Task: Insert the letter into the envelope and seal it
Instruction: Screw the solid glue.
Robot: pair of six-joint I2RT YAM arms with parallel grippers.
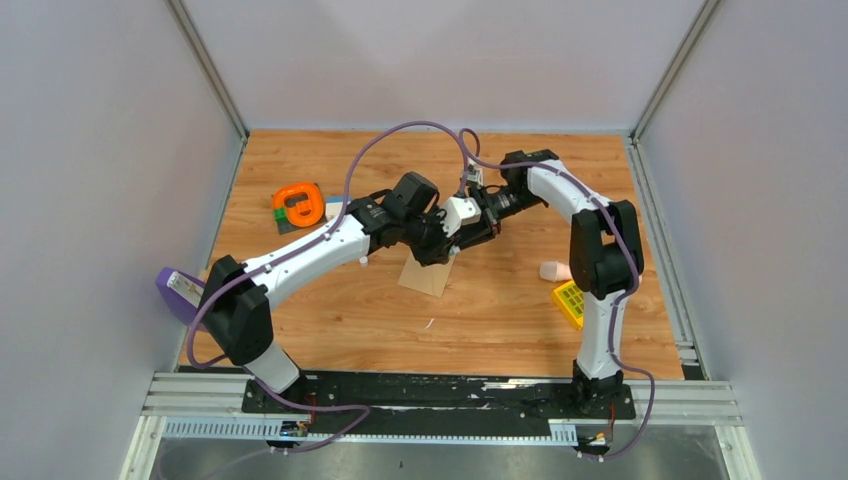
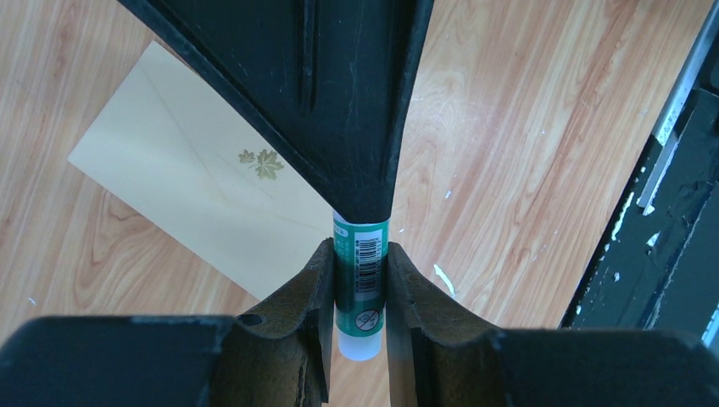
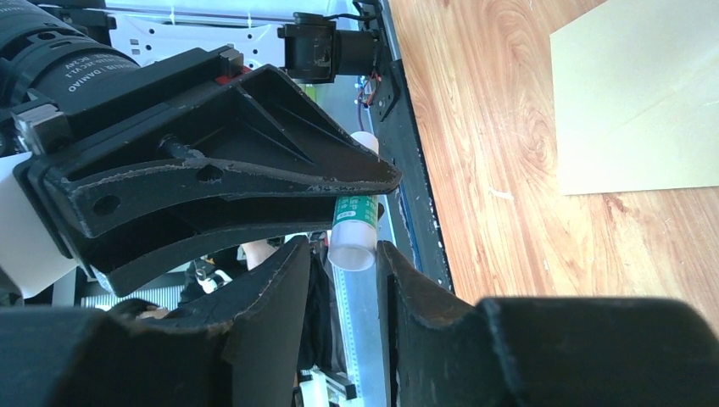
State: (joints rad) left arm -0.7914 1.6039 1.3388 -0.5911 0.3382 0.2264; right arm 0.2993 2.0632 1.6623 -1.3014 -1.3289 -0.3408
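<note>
Envelope [image 1: 428, 277] is lying flat on the table [image 1: 500, 320], seam side up, directly beneath the left gripper [image 2: 358, 263] and the right gripper [image 3: 343, 250], touching neither. The left gripper is pinching a green-labelled glue stick [image 2: 360, 297] above the envelope's edge. The right gripper is flanking the stick's white end; whether it is pressing on it cannot be told.

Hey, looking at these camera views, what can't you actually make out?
- The letter: in no view; whether it lies inside the flat tan kraft envelope is hidden by the paper.
- The green-and-white glue stick: top view, hidden behind the meeting arms.
- The right gripper: right wrist view, contact with the stick's white end unclear.
</note>
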